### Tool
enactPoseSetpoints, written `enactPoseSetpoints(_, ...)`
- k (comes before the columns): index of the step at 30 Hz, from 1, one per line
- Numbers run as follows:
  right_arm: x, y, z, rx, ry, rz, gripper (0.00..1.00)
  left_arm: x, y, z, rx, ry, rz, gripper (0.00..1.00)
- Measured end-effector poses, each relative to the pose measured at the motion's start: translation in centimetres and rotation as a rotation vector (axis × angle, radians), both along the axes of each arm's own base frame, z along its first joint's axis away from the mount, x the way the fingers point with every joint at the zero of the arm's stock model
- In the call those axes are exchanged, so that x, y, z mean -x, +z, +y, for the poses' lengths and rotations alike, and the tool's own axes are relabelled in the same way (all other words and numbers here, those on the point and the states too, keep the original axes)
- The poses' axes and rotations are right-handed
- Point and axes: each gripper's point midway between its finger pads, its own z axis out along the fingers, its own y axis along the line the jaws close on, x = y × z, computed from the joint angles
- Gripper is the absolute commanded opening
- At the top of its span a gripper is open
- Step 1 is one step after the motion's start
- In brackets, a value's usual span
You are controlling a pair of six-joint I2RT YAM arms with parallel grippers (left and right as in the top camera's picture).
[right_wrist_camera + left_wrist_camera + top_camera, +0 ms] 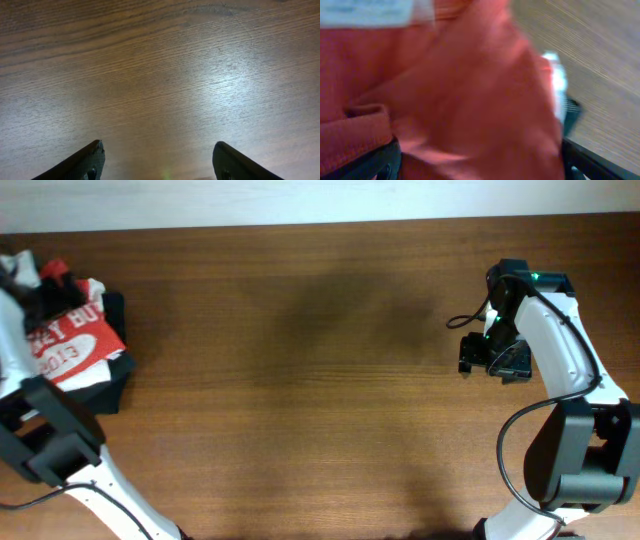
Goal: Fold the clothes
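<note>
Red-orange T-shirt (75,345) bunched at the worktop's (320,380) far left on a black garment (115,385), pressed against the left tool (42,292) (wide open, not gripping), right tool (159,160) gaping, well away; liable to slip or drag the black garment if lifted.

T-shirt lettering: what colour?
White lettering on the red-orange T-shirt; the overhead view shows it best.
</note>
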Motion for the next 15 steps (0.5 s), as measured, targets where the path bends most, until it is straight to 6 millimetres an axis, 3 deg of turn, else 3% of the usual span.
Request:
enactPoseSetpoints(4,0.0,0.0,0.0,-0.002,0.001,0.0,0.73,1.9,0.6,3.5,0.076,0.052,-0.073,0.99)
enactPoseSetpoints(8,0.0,0.0,0.0,-0.002,0.0,0.001,0.73,3.2,1.4,5.3,0.152,0.072,-0.144,0.99)
enactPoseSetpoints(15,0.0,0.0,0.0,-0.002,0.001,0.0,0.73,3.2,1.8,5.1,0.196,0.056,-0.181,0.99)
